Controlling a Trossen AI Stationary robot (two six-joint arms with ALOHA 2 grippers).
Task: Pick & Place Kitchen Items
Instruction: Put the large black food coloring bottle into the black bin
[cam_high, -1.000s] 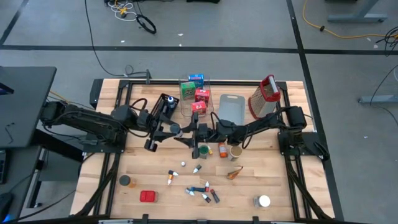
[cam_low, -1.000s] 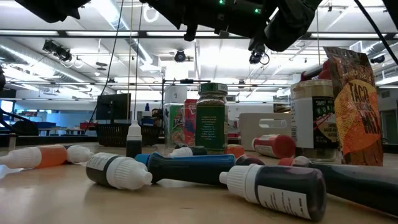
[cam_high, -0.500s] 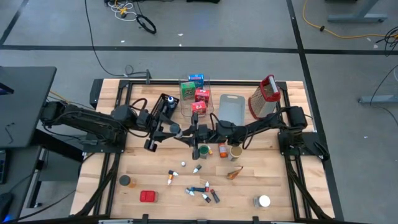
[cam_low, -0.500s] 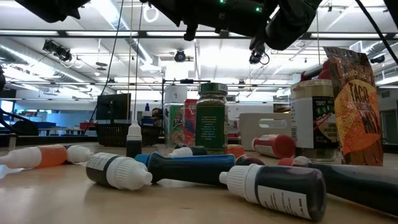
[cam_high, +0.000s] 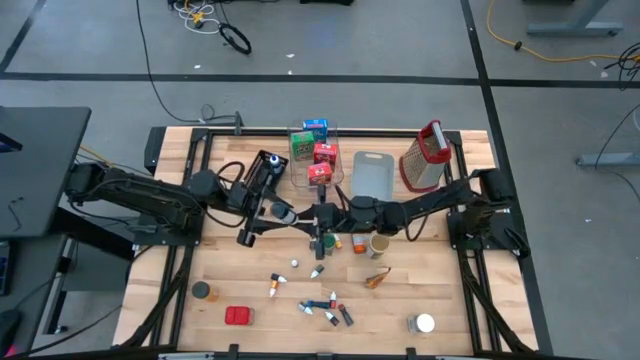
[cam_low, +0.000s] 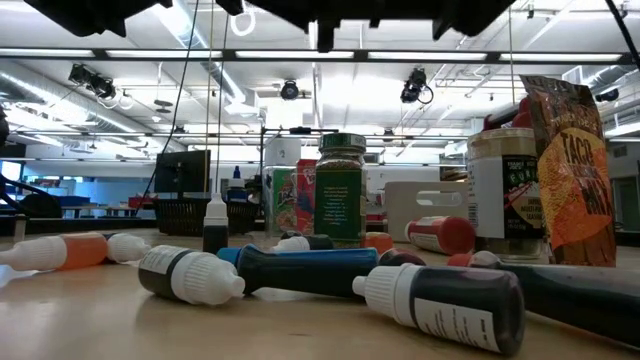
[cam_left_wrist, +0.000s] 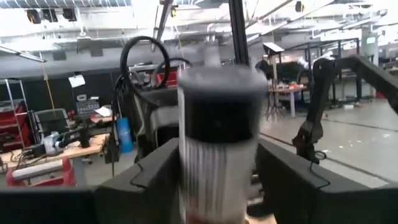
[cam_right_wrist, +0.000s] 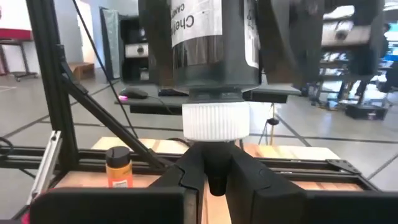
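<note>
Two tools at mid-tabletop | right tool (cam_right_wrist: 214, 177) clamped on dark bottle's (cam_right_wrist: 214, 43) white cap; left tool (cam_left_wrist: 214, 180) fingers apart around it | we judge it light, rigid, slick; grip the ribbed cap.

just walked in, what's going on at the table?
Looks like a handover above the middle of the table. A small dark bottle with a white cap sits between both grippers. The right gripper is shut on its tip and the left gripper is around its body. The other small bottles lie untouched.
</note>
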